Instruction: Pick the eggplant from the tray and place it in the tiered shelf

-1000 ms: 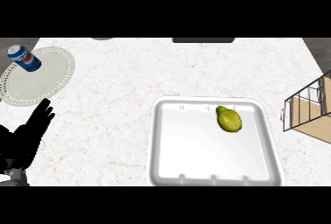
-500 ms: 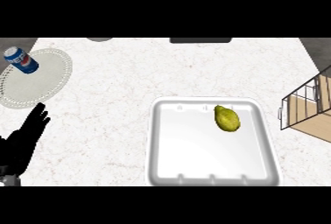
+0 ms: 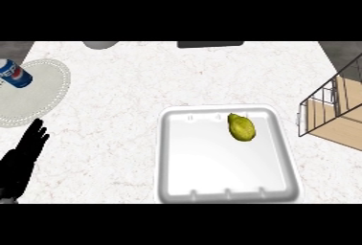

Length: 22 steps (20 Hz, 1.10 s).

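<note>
The yellow-green eggplant (image 3: 241,128) lies lengthwise in the white tray (image 3: 185,186), narrow end pointing away; the left hand (image 3: 25,150) rests open, fingers straight.

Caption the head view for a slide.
Yellow-green fruit lies on the white tray, wire tiered shelf at right; open left hand rests at the lower left.
</note>
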Each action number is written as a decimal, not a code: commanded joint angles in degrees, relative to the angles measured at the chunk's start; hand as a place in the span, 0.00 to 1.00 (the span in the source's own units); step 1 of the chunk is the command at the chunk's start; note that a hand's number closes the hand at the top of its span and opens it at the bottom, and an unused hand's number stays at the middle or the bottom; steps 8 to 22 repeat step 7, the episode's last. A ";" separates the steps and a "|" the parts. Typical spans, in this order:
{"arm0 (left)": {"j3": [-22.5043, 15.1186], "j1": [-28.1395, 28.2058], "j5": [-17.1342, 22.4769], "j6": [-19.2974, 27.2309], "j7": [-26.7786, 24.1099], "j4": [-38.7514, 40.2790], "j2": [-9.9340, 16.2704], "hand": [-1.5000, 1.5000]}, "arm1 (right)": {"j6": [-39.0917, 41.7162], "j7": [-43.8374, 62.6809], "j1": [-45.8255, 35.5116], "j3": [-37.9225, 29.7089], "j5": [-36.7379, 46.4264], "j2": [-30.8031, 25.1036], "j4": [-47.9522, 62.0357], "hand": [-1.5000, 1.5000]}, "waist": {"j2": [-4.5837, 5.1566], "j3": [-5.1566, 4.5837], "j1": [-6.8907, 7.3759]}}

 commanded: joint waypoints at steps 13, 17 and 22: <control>2.64 4.08 0.97 -0.12 0.20 -1.89 1.18 0.50 | 13.92 -9.90 17.50 -17.23 4.25 -8.30 14.41 0.00 | -0.94 0.23 -3.79; 2.64 4.08 0.97 -0.12 0.20 -1.89 1.18 0.50 | 13.92 -9.90 17.50 -17.23 4.25 -8.30 14.41 0.00 | -0.94 0.23 -3.79; 2.64 4.08 0.97 -0.12 0.20 -1.89 1.18 0.50 | 13.92 -9.90 17.50 -17.23 4.25 -8.30 14.41 0.00 | -0.94 0.23 -3.79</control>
